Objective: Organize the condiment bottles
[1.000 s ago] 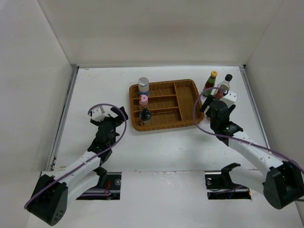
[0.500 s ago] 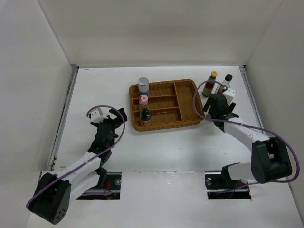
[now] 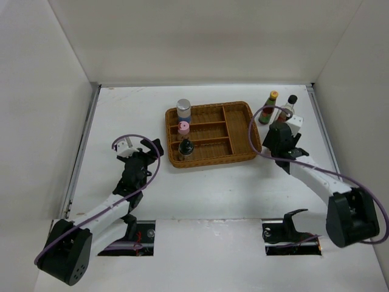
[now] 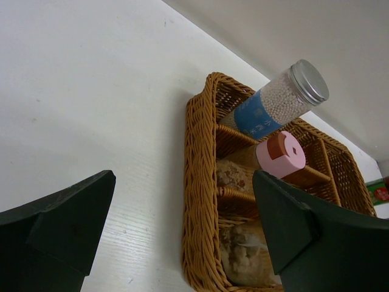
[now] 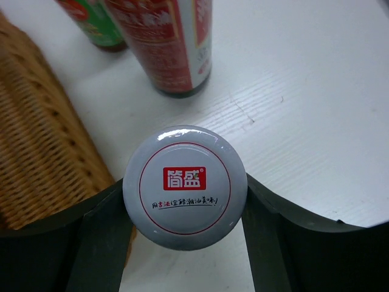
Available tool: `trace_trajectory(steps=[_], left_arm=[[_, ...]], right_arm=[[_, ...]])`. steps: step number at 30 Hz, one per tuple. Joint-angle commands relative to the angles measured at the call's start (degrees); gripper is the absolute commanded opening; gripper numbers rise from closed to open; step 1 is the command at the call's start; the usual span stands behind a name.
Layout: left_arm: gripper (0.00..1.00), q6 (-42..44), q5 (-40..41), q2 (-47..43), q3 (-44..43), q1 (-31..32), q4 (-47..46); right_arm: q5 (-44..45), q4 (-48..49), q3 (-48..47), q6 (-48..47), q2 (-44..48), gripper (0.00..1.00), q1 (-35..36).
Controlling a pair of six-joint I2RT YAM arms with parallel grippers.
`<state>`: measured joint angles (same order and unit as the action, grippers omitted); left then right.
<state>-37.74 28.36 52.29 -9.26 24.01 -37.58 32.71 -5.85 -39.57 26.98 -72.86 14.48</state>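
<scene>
The silver-capped, blue-labelled bottle [image 3: 183, 109], the pink-capped bottle [image 3: 183, 128] and the dark black-capped bottle [image 3: 185, 148] stand in the left compartments of the wicker tray [image 3: 240, 131]. The yellow-capped green bottle [image 3: 269, 107] and the tall clear black-capped bottle [image 3: 287, 107] stand on the table right of the tray. My right gripper [image 5: 185, 194] is shut on a short jar's pale lid with a red logo [image 5: 185, 182], just in front of those two bottles. My left gripper [image 3: 149, 149] is open and empty, left of the tray.
White walls enclose the table on three sides. The tray's wicker wall [image 5: 36, 140] lies close to the left of my right gripper. The tray's middle and right compartments hold nothing. In the left wrist view the tray's left wall [image 4: 200, 201] lies between my open fingers.
My right gripper has moved a little down, closer to the table, and its arm has swung. The left arm has barely moved.
</scene>
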Motion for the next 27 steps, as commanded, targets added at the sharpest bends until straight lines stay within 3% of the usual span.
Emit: trace_trajectory(steps=[1, 7, 11, 20, 27], left_arm=[[1.00, -0.5, -0.8, 0.3, -0.9, -0.8, -3.1], [1.00, -0.8, -1.0, -0.5, -0.5, -1.4, -3.1], [1.00, -0.8, -1.5, 1.0, -0.9, -1.4, -3.1], [1.00, -0.8, -1.8, 1.6, -1.1, -1.4, -3.1], [1.00, -0.8, -2.5, 3.2, -1.6, -1.4, -3.2]], right_arm=[[6.7, 2.5, -3.5, -1.6, 8.2, 0.51, 4.9], [4.3, 6.4, -12.1, -3.4, 4.5, 0.50, 13.2], [-6.2, 13.1, -22.5, -4.7, -7.7, 0.50, 16.3], [-12.2, 12.0, -50.5, -6.5, -35.0, 0.49, 16.9], [-13.2, 9.5, -55.0, -6.2, -41.4, 0.50, 16.9]])
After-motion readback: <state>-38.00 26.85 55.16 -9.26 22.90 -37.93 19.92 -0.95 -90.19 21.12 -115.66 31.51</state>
